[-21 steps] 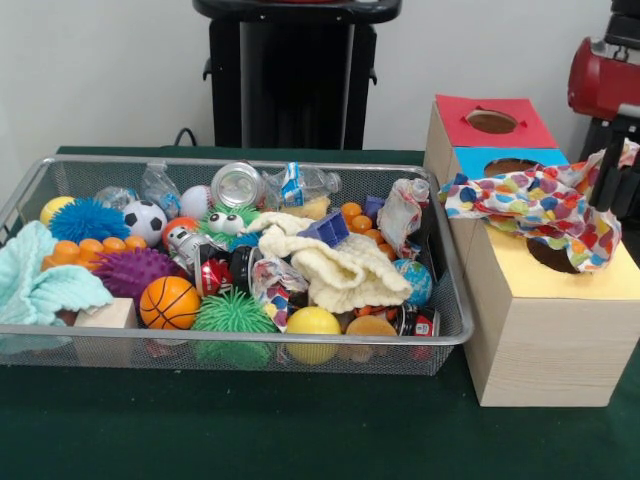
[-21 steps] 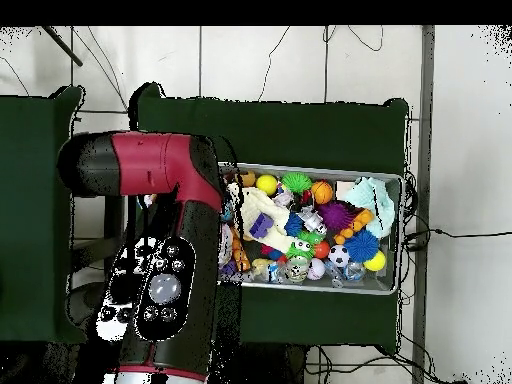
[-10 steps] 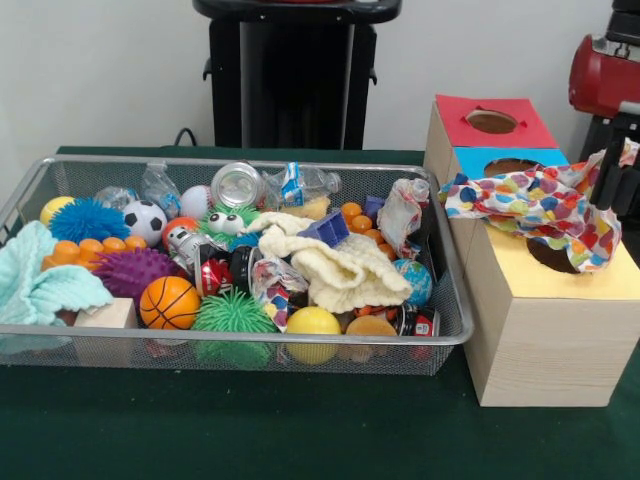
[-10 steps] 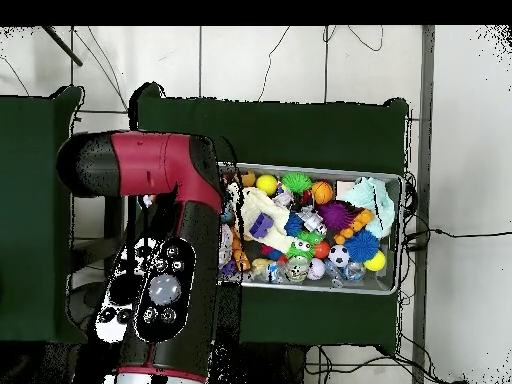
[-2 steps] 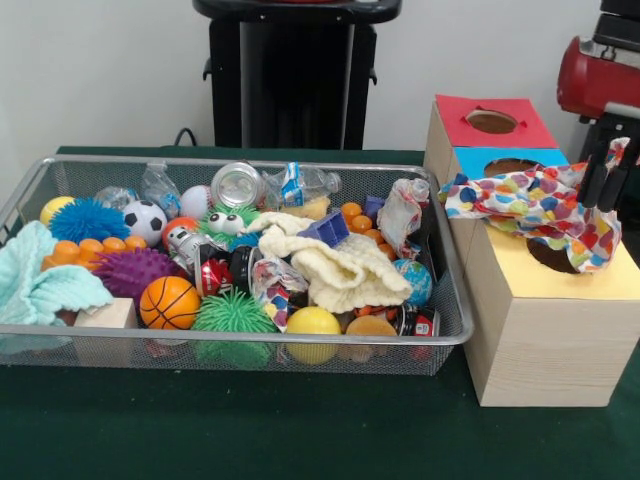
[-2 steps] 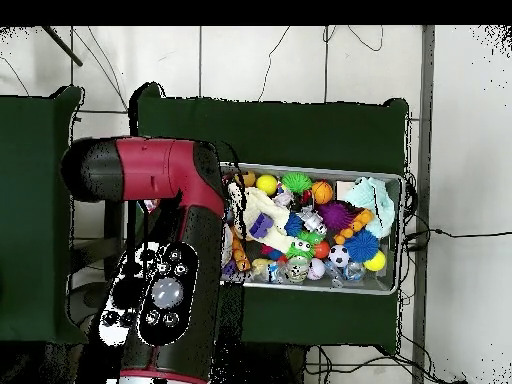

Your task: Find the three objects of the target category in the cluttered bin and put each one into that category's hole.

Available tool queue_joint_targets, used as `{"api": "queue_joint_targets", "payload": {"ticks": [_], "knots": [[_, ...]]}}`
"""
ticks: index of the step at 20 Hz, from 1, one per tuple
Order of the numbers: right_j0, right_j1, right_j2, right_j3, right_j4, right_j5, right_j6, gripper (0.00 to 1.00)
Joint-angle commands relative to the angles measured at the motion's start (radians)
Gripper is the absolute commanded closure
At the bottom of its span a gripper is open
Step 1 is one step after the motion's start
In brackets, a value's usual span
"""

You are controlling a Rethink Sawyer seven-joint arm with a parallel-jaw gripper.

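Hanging over the wooden box at the right of the front view, the gripper stood at the far right end of a spotted cloth, its dark fingers set close together on the cloth's upper right corner, so it looked pressed shut on the fabric. From there the cloth ran leftward in a long band, its long axis crossing the box top from the gripper toward the wire bin, draped over the blue panel and partly over the dark hole in the yellow panel. That hole lay just below and a little to the left of the gripper, and the coming move seemed to turn on this, since the cloth hung mostly to the side of the opening rather than over it. The red panel's hole behind was uncovered. Two more cloths remained in the bin, well apart from the gripper: a cream one near the middle and a pale green one at the left end. From overhead, the red and black arm covered the box and the gripper entirely, so nothing of the grasp could be checked there. The bin showed to the arm's right, with the cream cloth at the end nearest the arm and the pale green one at the far end.
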Motion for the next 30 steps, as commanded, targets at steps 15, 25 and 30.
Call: {"api": "queue_joint_targets", "payload": {"ticks": [15, 25, 30], "knots": [[-0.006, -0.034, 0.121, 0.350, 0.023, -0.017, 0.138, 1.00], [0.003, 0.011, 0.149, 0.367, 0.047, -0.099, 0.183, 1.00], [0.012, 0.008, 0.158, 0.339, 0.072, -0.051, 0.199, 1.00]]}}
